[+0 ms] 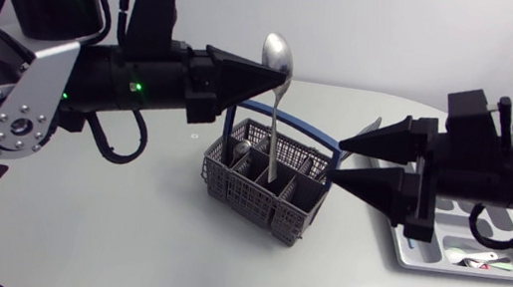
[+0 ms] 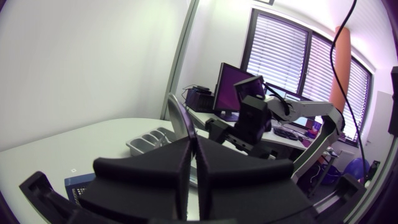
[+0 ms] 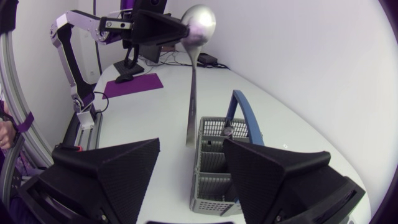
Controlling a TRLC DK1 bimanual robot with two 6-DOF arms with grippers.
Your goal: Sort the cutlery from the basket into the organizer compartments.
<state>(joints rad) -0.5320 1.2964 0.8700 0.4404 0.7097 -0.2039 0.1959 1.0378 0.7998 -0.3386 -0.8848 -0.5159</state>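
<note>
The left claw (image 1: 281,77) is clamped narrow on a shiny silver metal spoon (image 1: 277,126), gripping it by the bowl, so part of the bowl stands up above the fingertips and the long handle hangs almost straight down. The spoon is held in the air over the grey plastic grid basket (image 1: 230,185) with the blue hoop handle (image 1: 328,138), which sits near the middle of the white bench (image 1: 123,235). From above, the handle's lower end overlaps the basket's compartments; whether it reaches inside one I cannot tell. A few silver pieces of cutlery stand in the basket's far compartments. The right claw (image 1: 343,158) is spread wide and holds nothing, its two black wedge fingers pointing at the basket from just beside its blue handle. In the right wrist view that claw (image 3: 191,146) frames the basket (image 3: 214,186) ahead of it, with the spoon (image 3: 193,87) hanging in front and the left claw (image 3: 180,30) pinching it up high. The pale grey rectangular organizer tray (image 1: 421,259) lies on the bench under the right arm, with a few light-coloured pieces in one compartment. In the left wrist view the left claw (image 2: 194,155) shows its fingers pressed close, the spoon (image 2: 179,118) edge-on above them, the organizer (image 2: 146,142) beyond
</note>
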